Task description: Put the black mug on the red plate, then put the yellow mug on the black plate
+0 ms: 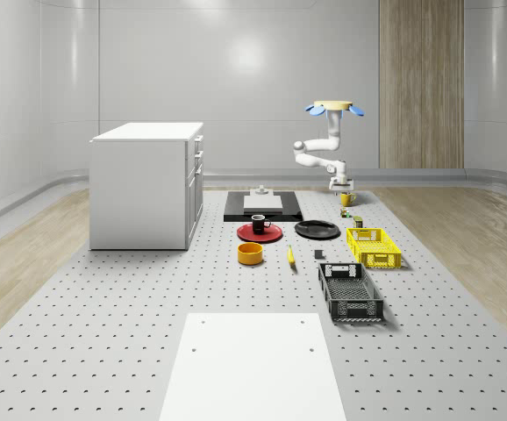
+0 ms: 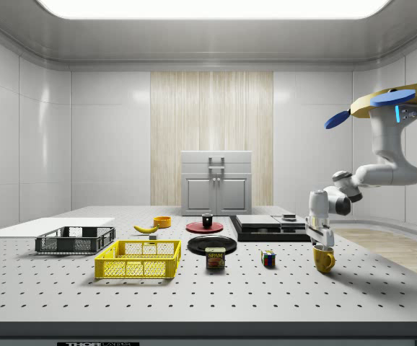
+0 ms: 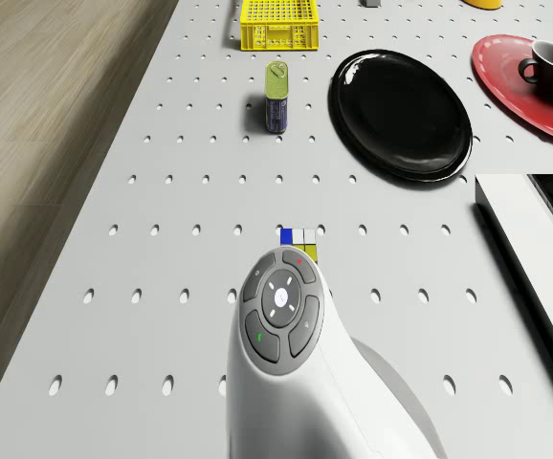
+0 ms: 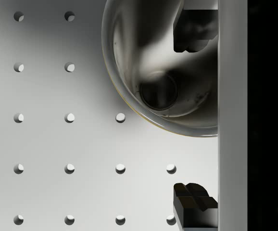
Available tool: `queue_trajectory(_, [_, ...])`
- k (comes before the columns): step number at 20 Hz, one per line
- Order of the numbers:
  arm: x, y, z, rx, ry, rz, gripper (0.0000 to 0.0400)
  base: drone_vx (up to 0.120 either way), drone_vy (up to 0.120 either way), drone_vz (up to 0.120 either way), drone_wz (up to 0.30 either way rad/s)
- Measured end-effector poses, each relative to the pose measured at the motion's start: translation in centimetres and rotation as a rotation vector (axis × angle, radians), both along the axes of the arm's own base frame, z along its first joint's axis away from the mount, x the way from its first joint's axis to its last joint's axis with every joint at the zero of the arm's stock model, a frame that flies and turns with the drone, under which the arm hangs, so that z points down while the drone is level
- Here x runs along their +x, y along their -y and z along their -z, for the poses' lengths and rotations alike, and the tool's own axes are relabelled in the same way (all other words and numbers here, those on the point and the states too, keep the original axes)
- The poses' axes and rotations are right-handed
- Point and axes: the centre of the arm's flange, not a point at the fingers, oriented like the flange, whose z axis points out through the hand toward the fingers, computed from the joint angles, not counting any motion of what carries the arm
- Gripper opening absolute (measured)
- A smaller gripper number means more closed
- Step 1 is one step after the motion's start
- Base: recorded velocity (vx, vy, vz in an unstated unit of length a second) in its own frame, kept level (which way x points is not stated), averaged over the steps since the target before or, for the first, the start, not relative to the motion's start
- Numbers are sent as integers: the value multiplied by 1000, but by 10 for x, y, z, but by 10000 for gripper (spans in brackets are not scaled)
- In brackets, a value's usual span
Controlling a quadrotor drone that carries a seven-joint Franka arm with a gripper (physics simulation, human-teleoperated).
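Observation:
The black mug (image 1: 260,223) (image 3: 549,69) stands upright on the red plate (image 1: 260,233) (image 3: 511,81). Beside it lies the black plate (image 1: 317,230) (image 3: 401,113), with nothing on it. The yellow mug (image 1: 346,200) (image 2: 324,259) stands on the table near its far right corner in the whole-scene view. My gripper (image 2: 321,241) (image 4: 195,118) hangs open just over it. In the wrist view one fingertip (image 4: 194,29) is over the mug's opening (image 4: 160,72) and the other fingertip is outside its rim. The drone (image 1: 333,108) (image 2: 392,101) hovers high beyond that corner.
A Rubik's cube (image 3: 298,239) and a can (image 3: 276,96) lie between the yellow mug and the black plate. A yellow crate (image 1: 374,246), a black crate (image 1: 350,292), a banana (image 1: 290,256), a yellow bowl (image 1: 251,253), a black stove block (image 1: 262,206) and a white cabinet (image 1: 148,184) stand around.

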Motion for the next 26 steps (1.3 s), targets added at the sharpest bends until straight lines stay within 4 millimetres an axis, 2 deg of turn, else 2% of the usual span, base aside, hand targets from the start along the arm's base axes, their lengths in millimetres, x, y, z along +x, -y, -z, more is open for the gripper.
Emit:
queue_trajectory(9, [0, -4, -5, 0, 0, 0, 400, 0, 0, 0, 0])
queue_trajectory(10, [0, -4, -5, 0, 0, 0, 377, 0, 0, 0, 0])
queue_trajectory(11, [0, -4, -5, 0, 0, 0, 318, 0, 0, 0, 0])
queue_trajectory(13, [0, -5, -5, 0, 0, 0, 236, 0, 0, 0, 0])
queue_trajectory(16, [0, -5, -5, 0, 0, 0, 170, 0, 0, 0, 0])
queue_trajectory(19, [0, -5, -5, 0, 0, 0, 138, 0, 0, 0, 0])
queue_trajectory(22, [0, -5, 0, 0, 0, 0, 123, 0, 0, 13, 0])
queue_trajectory(26, [0, -5, 15, 0, 0, 0, 115, 0, 0, 120, 0])
